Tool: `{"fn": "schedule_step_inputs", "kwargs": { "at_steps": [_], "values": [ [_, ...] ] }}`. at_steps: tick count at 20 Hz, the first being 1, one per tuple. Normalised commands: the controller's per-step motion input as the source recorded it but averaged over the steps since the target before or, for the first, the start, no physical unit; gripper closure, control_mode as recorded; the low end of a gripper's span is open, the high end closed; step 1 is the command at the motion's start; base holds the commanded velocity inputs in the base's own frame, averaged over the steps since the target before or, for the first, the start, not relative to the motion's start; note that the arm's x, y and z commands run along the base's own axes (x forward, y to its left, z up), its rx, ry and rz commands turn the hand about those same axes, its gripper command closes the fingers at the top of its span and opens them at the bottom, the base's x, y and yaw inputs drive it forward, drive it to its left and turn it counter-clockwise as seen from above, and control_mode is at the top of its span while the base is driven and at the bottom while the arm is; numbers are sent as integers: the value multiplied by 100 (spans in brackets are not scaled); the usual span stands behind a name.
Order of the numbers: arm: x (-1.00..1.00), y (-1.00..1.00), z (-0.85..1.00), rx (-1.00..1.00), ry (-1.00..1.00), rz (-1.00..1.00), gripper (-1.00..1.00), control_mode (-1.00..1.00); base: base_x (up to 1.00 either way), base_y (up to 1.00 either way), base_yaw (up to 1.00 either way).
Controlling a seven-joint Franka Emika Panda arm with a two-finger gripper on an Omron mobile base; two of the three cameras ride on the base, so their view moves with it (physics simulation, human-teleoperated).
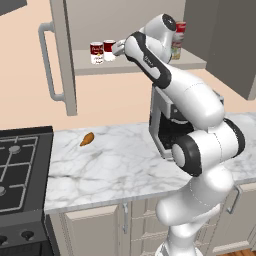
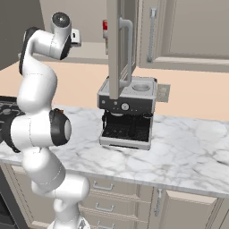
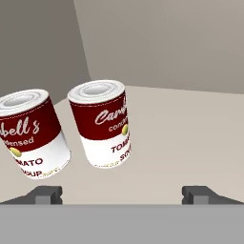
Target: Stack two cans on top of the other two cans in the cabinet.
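Observation:
Two red-and-white cans stand side by side on the open cabinet's shelf [image 1: 135, 64]: the left can [image 1: 96, 52] [image 3: 31, 133] and the right can [image 1: 109, 50] [image 3: 102, 124]. My gripper [image 1: 116, 48] [image 3: 121, 195] hovers just right of them, open, with nothing between its fingertips [image 3: 45, 194]. At the shelf's right end a tall greenish-yellow and white tin [image 1: 176, 50] with a red top shows behind my arm. It is partly hidden by the arm or the door.
The cabinet door [image 1: 62, 55] [image 2: 117, 44] stands open with its long bar handle [image 1: 47, 62]. A coffee machine [image 1: 165, 130] [image 2: 127, 112] sits on the marble counter [image 1: 110, 165] below. An orange vegetable [image 1: 87, 139] lies near the stove [image 1: 20, 165].

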Motion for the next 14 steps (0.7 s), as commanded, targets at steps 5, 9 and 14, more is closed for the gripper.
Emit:
{"fn": "schedule_step_inputs", "kwargs": {
  "at_steps": [5,9,14],
  "values": [
    [22,29,2,0,3,3,-100,-100,0,0,0],
    [33,19,0,0,4,5,-100,-100,0,0,0],
    [31,15,0,0,5,6,-100,-100,0,0,0]
  ]
}}
